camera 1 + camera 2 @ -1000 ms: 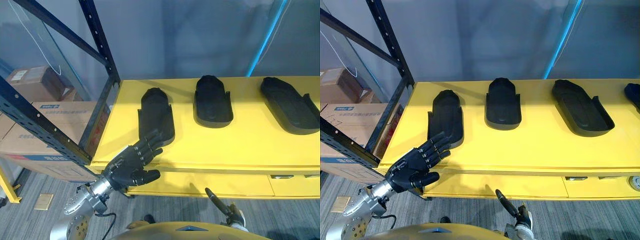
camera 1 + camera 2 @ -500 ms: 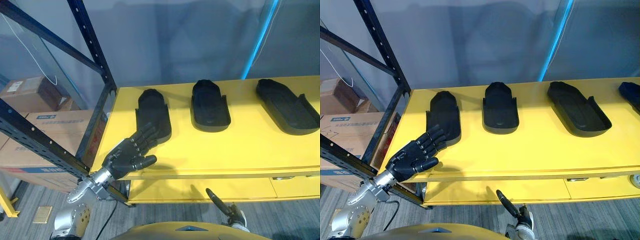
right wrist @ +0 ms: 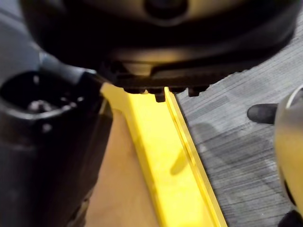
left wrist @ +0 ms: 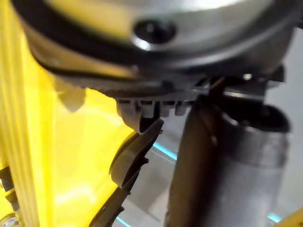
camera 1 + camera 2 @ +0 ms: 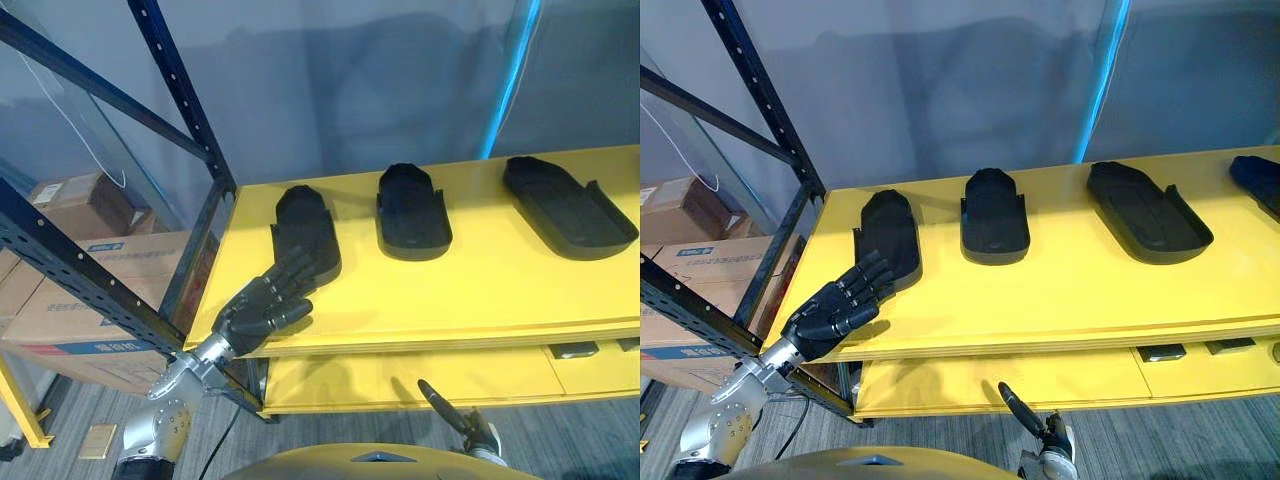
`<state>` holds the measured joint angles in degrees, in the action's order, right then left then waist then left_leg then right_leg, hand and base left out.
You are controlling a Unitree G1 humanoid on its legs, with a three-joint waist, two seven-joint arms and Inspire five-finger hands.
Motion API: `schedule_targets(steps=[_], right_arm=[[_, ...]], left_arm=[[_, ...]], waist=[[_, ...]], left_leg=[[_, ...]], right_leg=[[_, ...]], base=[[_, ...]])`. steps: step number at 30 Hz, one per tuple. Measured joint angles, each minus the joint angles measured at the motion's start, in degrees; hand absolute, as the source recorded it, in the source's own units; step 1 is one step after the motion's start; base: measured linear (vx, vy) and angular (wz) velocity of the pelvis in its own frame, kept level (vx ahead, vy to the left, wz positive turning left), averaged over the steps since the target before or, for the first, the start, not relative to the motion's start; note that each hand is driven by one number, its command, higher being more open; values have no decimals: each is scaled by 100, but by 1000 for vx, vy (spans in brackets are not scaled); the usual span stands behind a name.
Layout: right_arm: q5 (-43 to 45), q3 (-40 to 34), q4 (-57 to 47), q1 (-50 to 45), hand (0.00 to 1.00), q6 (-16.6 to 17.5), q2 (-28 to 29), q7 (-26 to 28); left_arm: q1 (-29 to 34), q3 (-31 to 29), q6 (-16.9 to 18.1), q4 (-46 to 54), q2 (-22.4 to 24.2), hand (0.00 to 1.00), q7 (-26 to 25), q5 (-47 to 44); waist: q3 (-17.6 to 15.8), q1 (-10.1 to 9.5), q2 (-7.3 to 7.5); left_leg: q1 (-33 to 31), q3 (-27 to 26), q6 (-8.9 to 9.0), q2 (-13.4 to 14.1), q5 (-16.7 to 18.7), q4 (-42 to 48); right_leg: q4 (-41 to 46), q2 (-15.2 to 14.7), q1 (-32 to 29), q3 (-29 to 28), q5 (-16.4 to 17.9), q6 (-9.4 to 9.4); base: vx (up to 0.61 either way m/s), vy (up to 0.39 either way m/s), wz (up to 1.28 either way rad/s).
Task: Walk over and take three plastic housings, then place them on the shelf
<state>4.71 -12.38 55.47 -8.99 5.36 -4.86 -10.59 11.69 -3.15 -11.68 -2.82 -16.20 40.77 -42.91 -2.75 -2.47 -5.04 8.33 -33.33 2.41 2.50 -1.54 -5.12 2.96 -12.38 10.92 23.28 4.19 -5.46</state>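
Pushing the nearest housing into place looked to be the step in hand. In the left eye view, the left hand (image 5: 262,303) had moved in from the front edge of the yellow table (image 5: 480,290) to over its top. Its fingers were spread and empty, the tips at the near end of the nearest housing (image 5: 305,232). In the right eye view, the middle housing (image 5: 994,215) lay apart, untouched. The left wrist view showed the yellow top close by. In the right wrist view, the right hand (image 3: 156,47) hung beside the table's edge; whether its fingers were spread or curled I could not tell.

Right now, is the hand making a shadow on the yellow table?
Yes: in the left eye view a soft shadow lies on the table beside the left hand; in the left wrist view light glares off the table; in the right wrist view a shadow crosses its yellow edge.
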Motion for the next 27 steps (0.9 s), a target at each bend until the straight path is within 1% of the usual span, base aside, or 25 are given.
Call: schedule_targets(steps=[1,3,4,5,6,7,8,11,14,15,16,17,18,19,20,21,22,23,24,26,27], right_arm=[[2,2,0,10,100,0,4,3],[2,2,0,15,100,1,17,8],[2,2,1,19,100,1,39,15],[4,-2,1,30,100,2,72,32],[5,-4,1,35,100,1,92,53],[6,-18,1,32,100,0,125,130],[2,-41,1,27,100,1,142,186],[5,-64,-5,12,100,-12,194,319],[2,-141,-21,20,100,-123,199,499],[3,-221,-21,16,100,-137,211,558],[14,-306,-22,14,100,-160,230,634],[14,-322,-22,14,100,-170,232,670],[15,-364,-23,13,100,-195,238,771],[15,-378,-24,13,100,-199,241,786],[21,-411,-31,13,100,-209,253,815],[23,-424,-37,14,100,-216,253,846],[22,-468,-66,15,100,-217,249,948],[22,-480,-68,29,100,-216,248,980],[24,-504,-65,73,100,-219,249,1027],[83,-505,-63,247,100,-220,250,1096],[104,-503,-50,308,100,-223,253,1113]], left_arm=[[0,0,126,25,-5,100,121,-111],[-2,-2,263,233,-11,100,214,-237],[-1,-4,339,566,-39,100,299,-401],[-7,-18,425,1061,-70,100,350,-536],[-24,-18,465,1327,-88,100,395,-677],[-90,-25,582,1781,-90,100,533,-918],[-192,-44,681,2189,-90,100,647,-1096],[-494,-260,814,2859,-12,100,697,-1525],[-570,-435,943,3077,172,100,439,-1597],[-559,-478,1019,3076,293,100,211,-1573],[-539,-482,1149,3071,397,100,-102,-1492],[-535,-494,1203,3062,451,100,-254,-1466],[-531,-577,1438,3038,607,100,-624,-1230],[-531,-602,1465,3037,630,100,-667,-1196],[-521,-694,1633,3037,693,100,-799,-1036],[-512,-720,1727,3037,706,100,-859,-1007],[-512,-747,2023,3037,734,100,-1036,-793],[-518,-748,2127,3038,731,100,-1093,-741],[-534,-759,2332,3039,731,100,-1214,-577],[-729,-754,2815,3031,727,100,-1644,-258],[-816,-753,2958,3027,725,100,-1800,-151]], waist=[[-27,15,29],[-66,32,74],[-81,28,91],[-133,30,163],[-155,31,198],[-190,22,256],[-213,20,296],[-219,26,306],[-205,43,285],[-198,46,274],[-203,46,279],[-206,45,282],[-230,45,306],[-235,46,308],[-254,42,321],[-275,42,340],[-353,11,364],[-377,-1,359],[-462,-18,386],[-787,-46,431],[-879,-46,452]], left_leg=[[0,-3,-1,0,-1,0],[-2,-6,-2,0,-3,0],[-6,-2,-14,-1,-11,1],[-17,10,-25,-1,-19,2],[-24,20,-32,-1,-23,2],[-33,39,-82,-1,-58,2],[-34,55,-84,-3,-58,2],[-9,79,-89,-6,-63,2],[0,103,-88,-3,-63,2],[-1,126,-88,-3,-63,1],[-5,164,-89,4,-63,0],[-10,175,-89,9,-63,0],[-29,214,-94,26,-64,0],[-36,217,-93,28,-63,0],[-69,231,-88,30,-49,-1],[-97,239,-117,31,-40,-1],[-205,239,-156,46,-56,-1],[-259,239,-168,46,-66,0],[-389,238,-195,49,-93,1],[-702,242,-272,84,-194,3],[-790,243,-277,89,-212,3]], right_leg=[[0,-1,0,0,-4,-7],[0,-1,-4,-1,-9,-11],[1,0,-3,4,-17,-22],[2,2,-5,11,-19,-24],[2,4,-6,13,-20,-24],[5,5,-6,16,-22,-25],[9,6,-2,21,-29,-33],[12,7,17,20,-37,-43],[13,15,30,23,-44,-46],[13,18,35,30,-51,-49],[13,27,40,49,-73,-50],[13,33,40,59,-88,-49],[13,53,36,70,-137,-26],[13,56,33,71,-145,-24],[15,58,8,70,-173,-24],[14,60,-20,71,-197,-25],[19,79,-137,52,-269,-3],[27,94,-192,40,-288,3],[35,112,-330,10,-333,21],[45,154,-678,-33,-493,60],[50,156,-780,-62,-516,74]], base=[[0,0,0],[0,0,0],[0,0,0],[24,20,5],[32,16,7],[30,13,8],[23,9,7],[3,1,2],[1,0,1],[8,5,8],[6,7,10],[-10,15,11],[-15,11,7],[-31,21,7],[-28,19,4],[-68,47,3],[-67,43,1],[-94,49,-2],[-69,31,-2],[-106,53,0],[-123,63,0]])
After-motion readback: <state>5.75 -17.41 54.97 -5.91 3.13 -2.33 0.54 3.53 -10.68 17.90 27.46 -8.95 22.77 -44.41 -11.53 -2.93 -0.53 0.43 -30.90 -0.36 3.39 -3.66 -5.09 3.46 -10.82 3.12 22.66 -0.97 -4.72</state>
